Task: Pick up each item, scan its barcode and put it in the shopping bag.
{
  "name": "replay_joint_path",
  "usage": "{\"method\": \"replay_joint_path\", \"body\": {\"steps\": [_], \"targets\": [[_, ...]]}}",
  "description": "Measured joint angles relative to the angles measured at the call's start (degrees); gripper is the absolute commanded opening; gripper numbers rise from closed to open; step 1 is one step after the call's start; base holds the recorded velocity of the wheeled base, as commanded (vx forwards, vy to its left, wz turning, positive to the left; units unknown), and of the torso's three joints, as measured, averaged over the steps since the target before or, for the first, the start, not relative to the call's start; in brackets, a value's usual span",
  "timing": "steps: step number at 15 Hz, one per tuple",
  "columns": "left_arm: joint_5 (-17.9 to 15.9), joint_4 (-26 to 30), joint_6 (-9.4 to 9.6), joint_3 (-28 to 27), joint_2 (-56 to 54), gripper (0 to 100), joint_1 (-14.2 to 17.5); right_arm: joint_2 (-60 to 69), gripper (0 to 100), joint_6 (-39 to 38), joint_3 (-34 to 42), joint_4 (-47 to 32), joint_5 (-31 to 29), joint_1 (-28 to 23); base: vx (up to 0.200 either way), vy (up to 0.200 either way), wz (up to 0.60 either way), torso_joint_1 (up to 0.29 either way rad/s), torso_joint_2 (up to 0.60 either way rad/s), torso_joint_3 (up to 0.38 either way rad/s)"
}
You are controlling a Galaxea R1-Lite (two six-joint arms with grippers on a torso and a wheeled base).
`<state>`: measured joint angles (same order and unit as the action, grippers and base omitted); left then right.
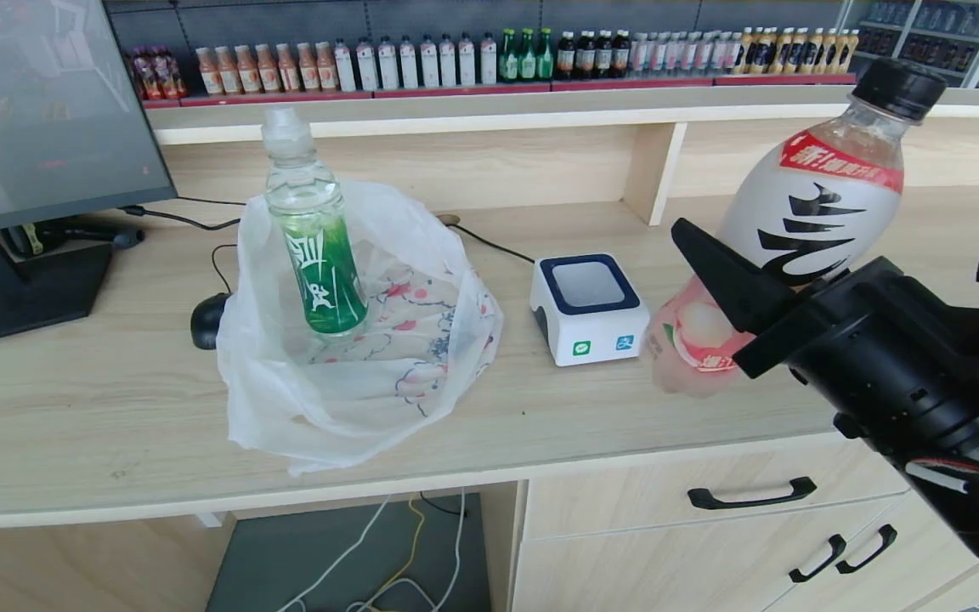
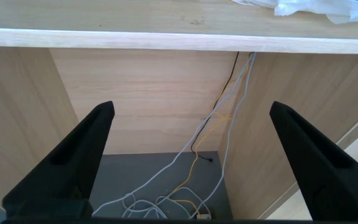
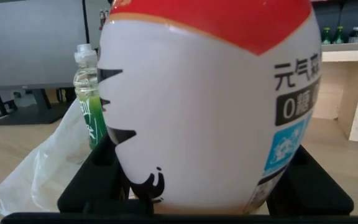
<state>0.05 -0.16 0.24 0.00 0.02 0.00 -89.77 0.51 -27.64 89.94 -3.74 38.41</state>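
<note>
- My right jaws pinch a smooth, tilted white-and-pink plastic bottle.
- My left jaws are spread apart.
- A green plastic bottle stands in the crinkly white bag.

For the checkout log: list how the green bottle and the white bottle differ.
The green bottle stands upright in the bag; the white bottle is tilted, clamped in the right pincer. The green bottle has a clear cap; the white bottle a black one. Both are capped, labelled drink bottles.
</note>
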Motion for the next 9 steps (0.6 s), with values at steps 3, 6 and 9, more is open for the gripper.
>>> {"method": "replay_joint_path", "body": {"steps": [3, 6, 9], "targets": [[0.00, 0.00, 0.02, 0.00, 0.00, 100, 0.00, -0.66, 0, -4.72, -3.29, -1.34, 0.79, -0.07, 0.000, 0.000, 0.00, 0.000, 0.00, 0.000], [0.00, 0.02, 0.00, 0.00, 0.00, 100, 0.00, -2.54, 0, -10.89, -12.21, -4.24, 2.22, -0.27, 0.000, 0.000, 0.00, 0.000, 0.00, 0.000], [0.02, 0.00, 0.02, 0.00, 0.00, 100, 0.00, -6.56, 0, -18.24, -23.30, -5.95, 2.40, -1.49, 0.000, 0.000, 0.00, 0.000, 0.00, 0.000]]}}
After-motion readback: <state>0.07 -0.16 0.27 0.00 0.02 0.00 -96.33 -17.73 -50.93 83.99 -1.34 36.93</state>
